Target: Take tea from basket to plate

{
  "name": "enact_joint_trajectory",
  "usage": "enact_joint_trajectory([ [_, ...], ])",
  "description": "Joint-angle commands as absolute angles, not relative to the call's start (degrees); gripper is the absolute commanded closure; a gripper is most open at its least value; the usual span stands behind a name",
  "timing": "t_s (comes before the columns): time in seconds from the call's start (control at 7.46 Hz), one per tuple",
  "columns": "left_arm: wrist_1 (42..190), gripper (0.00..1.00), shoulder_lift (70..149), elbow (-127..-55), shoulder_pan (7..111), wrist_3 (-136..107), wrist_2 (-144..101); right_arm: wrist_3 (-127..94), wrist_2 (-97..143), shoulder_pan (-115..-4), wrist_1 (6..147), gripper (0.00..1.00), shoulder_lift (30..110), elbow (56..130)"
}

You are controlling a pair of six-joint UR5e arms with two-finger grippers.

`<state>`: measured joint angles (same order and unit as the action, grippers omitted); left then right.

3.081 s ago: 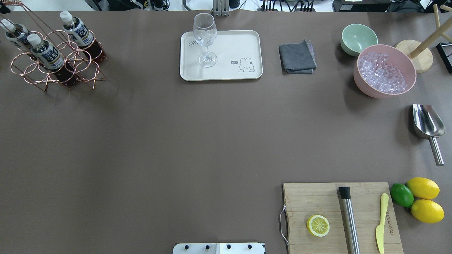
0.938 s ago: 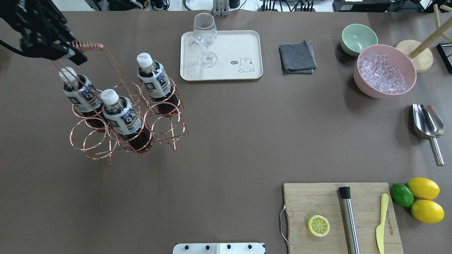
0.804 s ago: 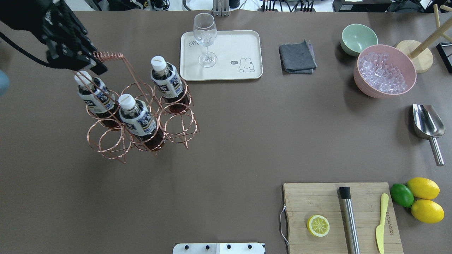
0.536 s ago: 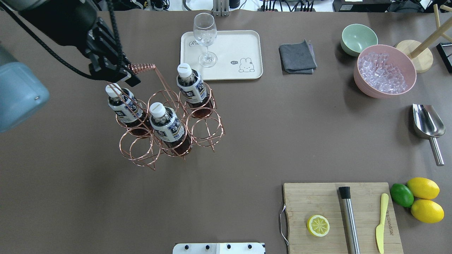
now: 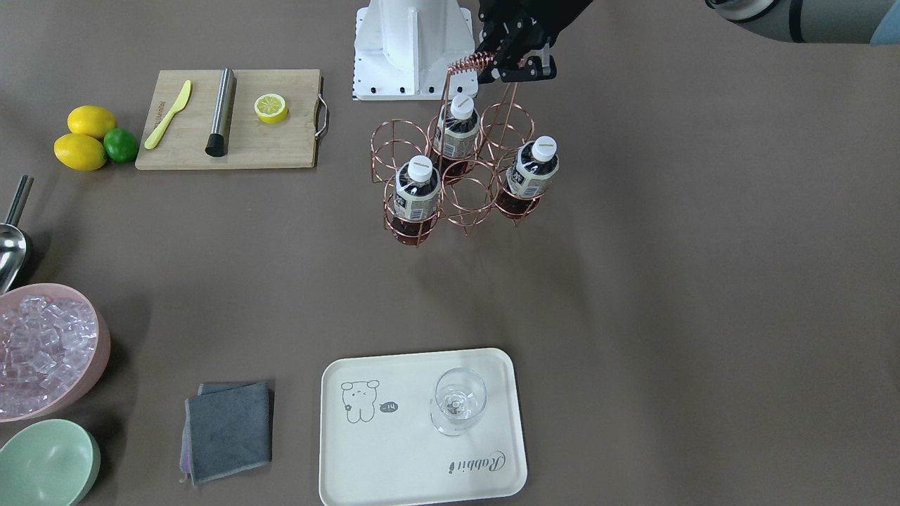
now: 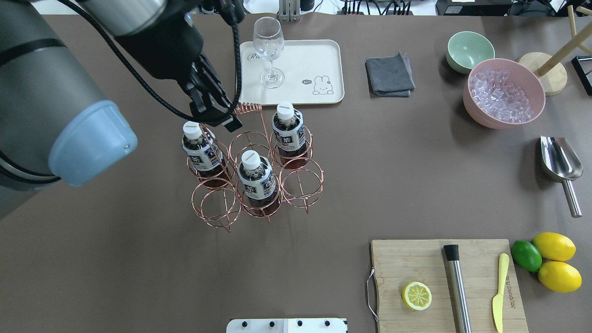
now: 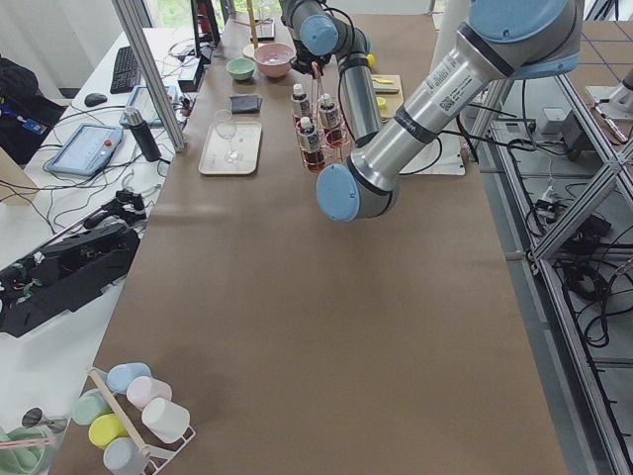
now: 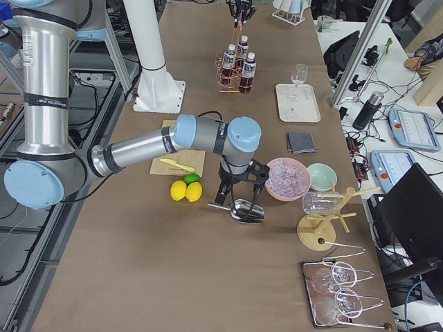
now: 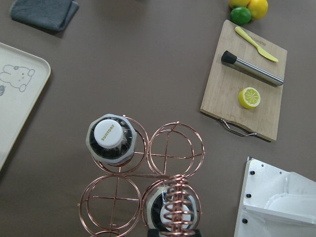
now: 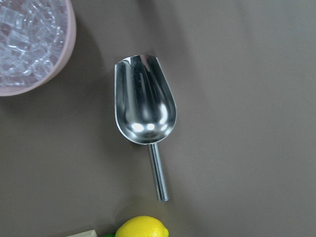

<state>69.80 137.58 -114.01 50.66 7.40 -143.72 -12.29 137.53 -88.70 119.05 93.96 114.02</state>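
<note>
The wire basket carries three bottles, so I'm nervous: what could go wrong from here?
1. The left gripper holds the wire basket only by its thin twisted handle; it could swing or slip, tipping the three tea bottles.
2. The wine glass stands on the cream plate at the end near the gripper; a bottle set down there might knock it over.

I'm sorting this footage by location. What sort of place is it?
Most likely a robotics lab staged as a mock drinks bar: an industrial left arm and right arm work at a covered table, with a keyboard and tablet on the side bench beyond an aluminium post.
</note>
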Motion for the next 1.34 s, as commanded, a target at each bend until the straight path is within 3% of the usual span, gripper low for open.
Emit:
enact_joint_trajectory([
  [0.0, 79.94, 1.00, 137.81, -111.72, 43.88, -2.17, -137.23, -16.16, 140.17, -81.35, 123.40, 0.00, 87.83, 116.54],
  [0.67, 84.81, 1.00, 137.81, -107.40, 42.37, -2.20, -137.11, -58.46, 140.27, -59.28, 124.89, 0.00, 64.73, 113.92],
  [1.21, 84.81, 1.00, 137.64, -107.31, 41.23, -2.11, -135.98, -65.38, 147.47, -55.04, 122.36, 0.00, 54.95, 107.94],
])
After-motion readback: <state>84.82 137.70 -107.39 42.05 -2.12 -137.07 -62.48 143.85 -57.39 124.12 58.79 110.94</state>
